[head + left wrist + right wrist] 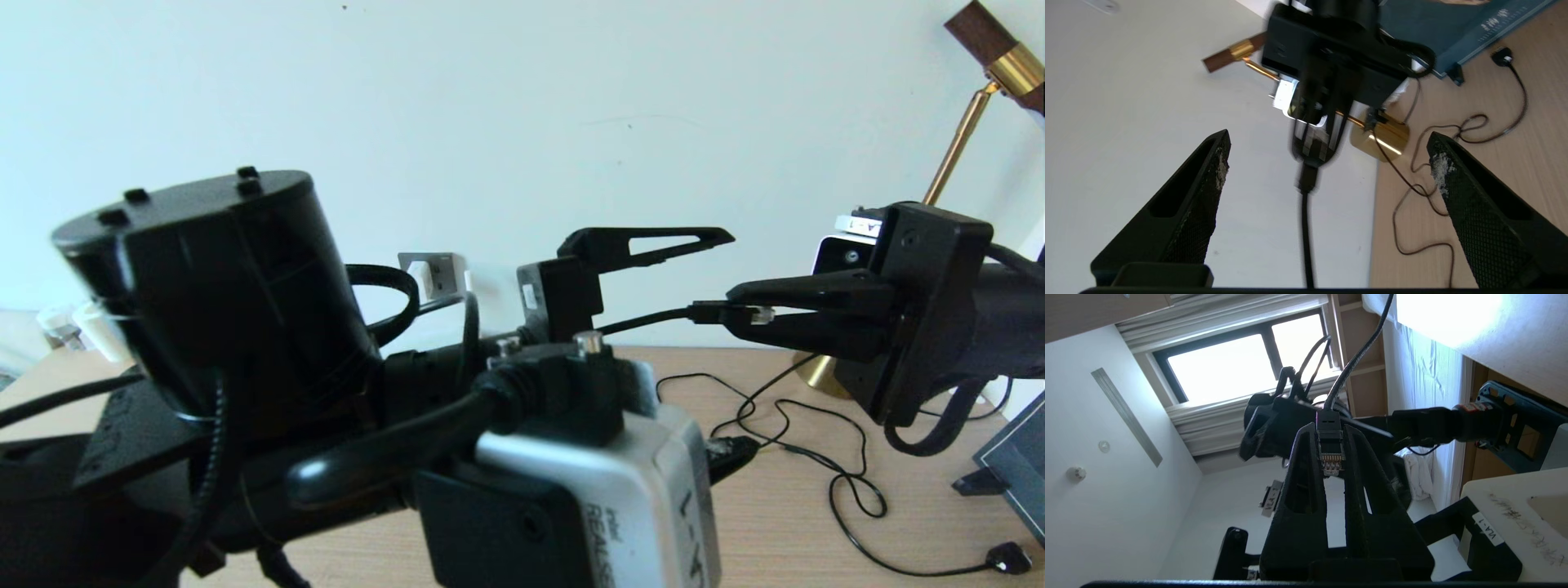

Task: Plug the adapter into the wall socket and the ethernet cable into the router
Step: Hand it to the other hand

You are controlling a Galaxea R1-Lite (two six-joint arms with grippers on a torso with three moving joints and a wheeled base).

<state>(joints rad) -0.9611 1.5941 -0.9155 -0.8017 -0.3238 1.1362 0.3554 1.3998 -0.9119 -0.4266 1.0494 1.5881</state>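
Note:
My right gripper (729, 312) is raised above the table, shut on the clear plug of the ethernet cable (755, 314). The plug's gold contacts (1330, 459) show between its fingers, and the black cable (653, 318) runs off towards my left arm. My left gripper (741, 341) faces it, open, with one finger (645, 241) above and one (731, 453) below the plug. From the left wrist the plug (1308, 179) hangs between the spread fingers (1208, 179). A grey wall socket (445, 273) carries a white block, apparently the adapter (420, 279). The router is out of view.
A brass lamp (955, 147) stands on the wooden table (775, 531), its base (816, 371) behind my right gripper. A thin black cable (849, 482) loops across the table to a small plug (1008, 558). A dark board (1016, 465) leans at the right edge.

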